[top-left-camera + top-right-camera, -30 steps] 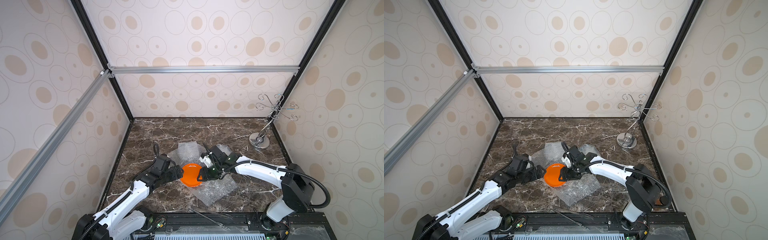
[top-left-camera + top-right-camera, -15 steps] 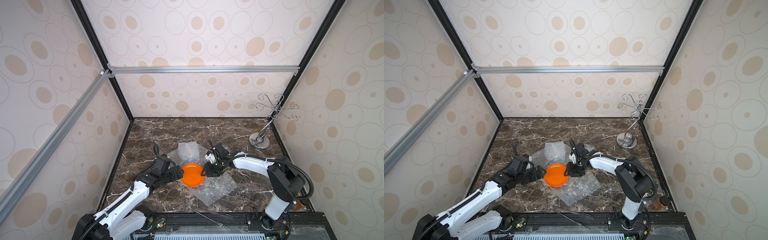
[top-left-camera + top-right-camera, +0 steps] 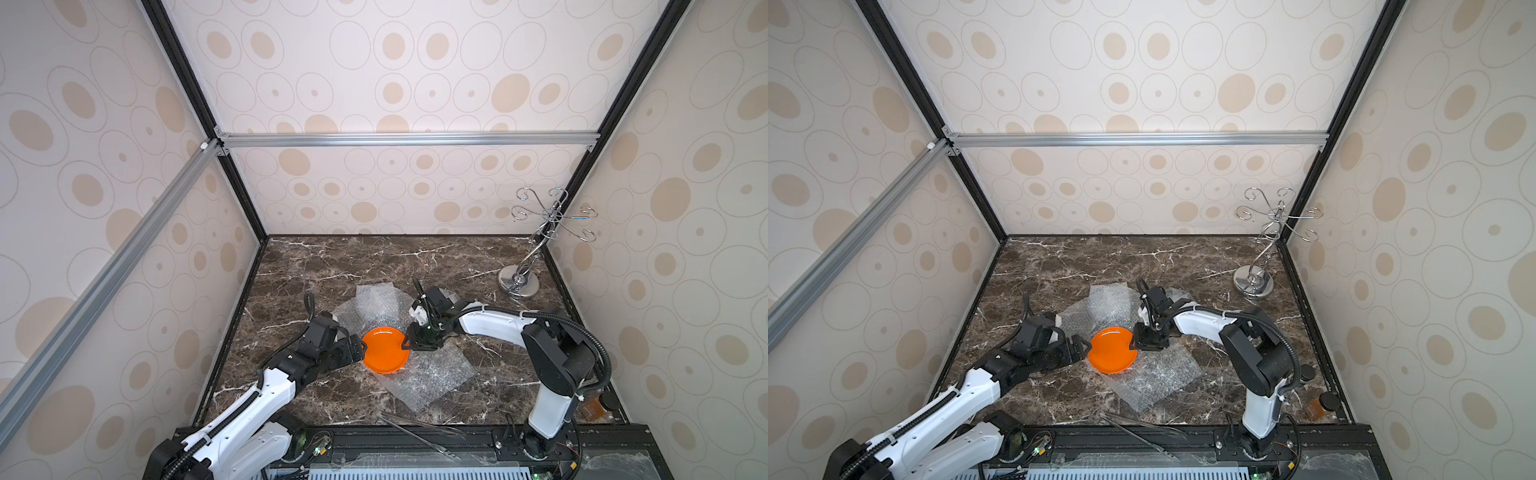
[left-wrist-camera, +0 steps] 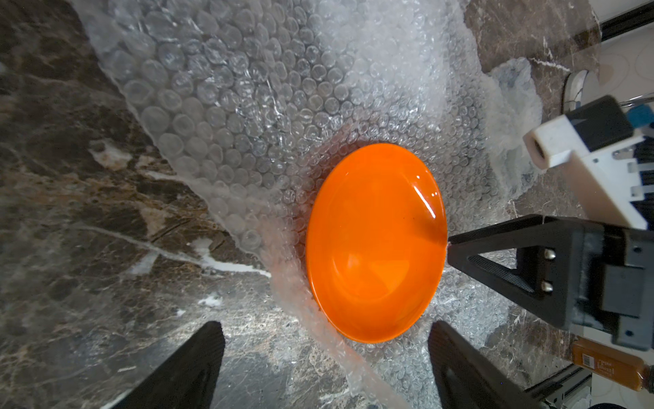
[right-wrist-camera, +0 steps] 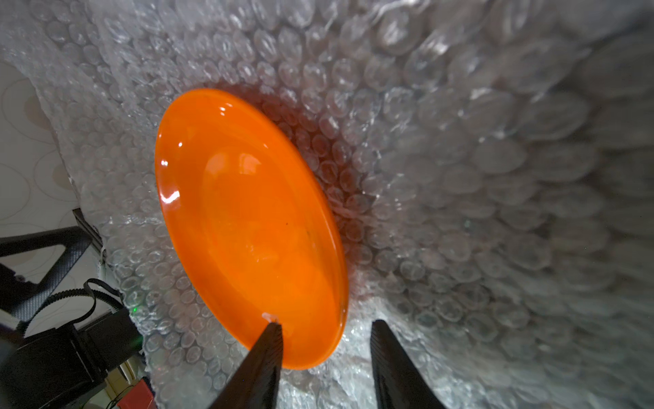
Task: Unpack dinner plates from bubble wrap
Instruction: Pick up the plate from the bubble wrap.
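One orange dinner plate [image 3: 384,351] [image 3: 1112,350] lies bare on crumpled clear bubble wrap [image 3: 432,374] [image 3: 1158,374] in the middle of the marble floor. My left gripper [image 3: 360,347] [image 4: 325,329] stands wide open just off the plate's left rim [image 4: 375,244], touching nothing. At the plate's opposite rim, my right gripper [image 3: 405,343] [image 5: 327,324] straddles the edge. One finger lies over the plate [image 5: 247,226], the other beside it on the bubble wrap [image 5: 460,141], with a gap still showing.
A chrome wire stand [image 3: 519,284] [image 3: 1252,284] sits at the back right corner. An amber bottle [image 3: 594,409] [image 3: 1318,405] stands at the front right by the right arm's base. Thin metal tongs [image 3: 415,428] lie along the front edge.
My right gripper's jaws have narrowed around the plate's rim, and that arm's elbow has swung. The left arm and the plate have stayed put.
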`<action>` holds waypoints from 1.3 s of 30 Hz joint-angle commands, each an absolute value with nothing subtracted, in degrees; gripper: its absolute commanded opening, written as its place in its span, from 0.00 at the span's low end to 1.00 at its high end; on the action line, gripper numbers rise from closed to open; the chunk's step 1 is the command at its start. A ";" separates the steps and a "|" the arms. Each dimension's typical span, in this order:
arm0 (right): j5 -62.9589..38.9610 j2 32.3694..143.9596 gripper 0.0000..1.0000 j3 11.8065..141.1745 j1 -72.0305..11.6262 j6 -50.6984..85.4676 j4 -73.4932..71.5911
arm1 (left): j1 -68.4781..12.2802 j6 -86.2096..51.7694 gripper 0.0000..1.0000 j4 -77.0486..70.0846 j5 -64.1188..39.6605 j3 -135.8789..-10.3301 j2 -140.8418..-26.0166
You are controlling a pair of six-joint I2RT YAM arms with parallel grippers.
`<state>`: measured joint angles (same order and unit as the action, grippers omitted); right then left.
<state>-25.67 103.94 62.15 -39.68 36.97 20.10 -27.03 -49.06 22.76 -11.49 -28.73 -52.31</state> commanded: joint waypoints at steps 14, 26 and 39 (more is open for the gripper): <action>-26.54 107.20 0.35 61.13 -39.64 41.00 14.42 | -26.64 -50.26 0.91 21.37 -12.09 -26.99 -50.74; -26.37 108.00 0.19 59.15 -40.34 43.42 10.19 | -26.63 -50.26 0.91 19.96 -12.74 -26.35 -51.64; -27.03 99.49 0.09 55.84 -40.17 45.13 7.12 | -26.54 -49.76 0.91 19.17 -12.85 -26.19 -52.31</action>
